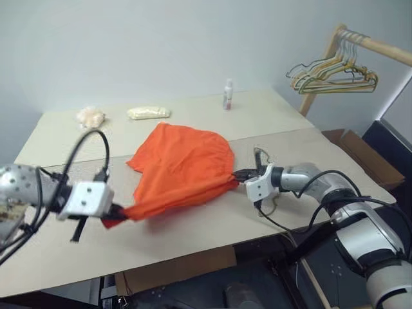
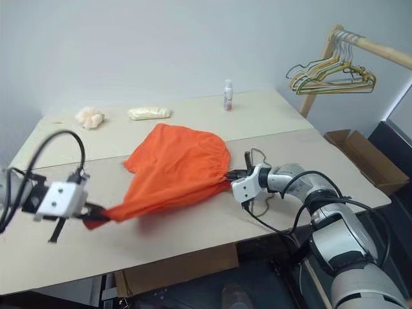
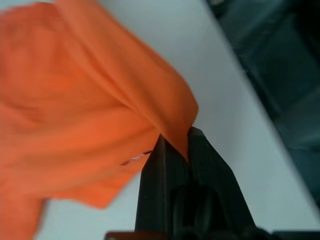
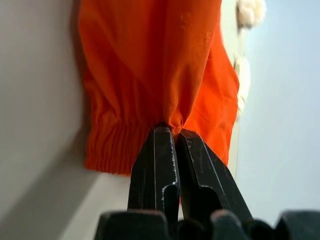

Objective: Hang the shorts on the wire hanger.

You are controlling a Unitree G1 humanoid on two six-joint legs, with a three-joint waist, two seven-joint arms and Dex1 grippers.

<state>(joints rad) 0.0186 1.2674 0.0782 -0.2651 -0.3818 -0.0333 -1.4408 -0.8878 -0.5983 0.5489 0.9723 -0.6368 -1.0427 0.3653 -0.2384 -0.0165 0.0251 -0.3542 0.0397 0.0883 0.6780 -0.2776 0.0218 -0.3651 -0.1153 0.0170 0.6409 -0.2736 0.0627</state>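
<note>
The near edge of the bench (image 1: 193,248) runs just below both arms, with bare board between them. The left gripper (image 1: 114,215) is clamped on one corner of the shorts (image 1: 183,167); the right gripper (image 1: 239,174) pinches the gathered waistband at 3 o'clock. Bright orange, the shorts stretch between them and spread toward 12. The wire hanger (image 1: 259,156) lies just behind the right gripper. A bottle (image 1: 228,94) stands farther back, hangers (image 1: 331,74) at 2 o'clock.

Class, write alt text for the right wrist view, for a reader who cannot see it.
Two black gripper fingers of the right gripper are pinched shut on the gathered elastic edge of bright orange fabric shorts. The shorts lie on a pale table, with a cream soft object beyond them.
</note>
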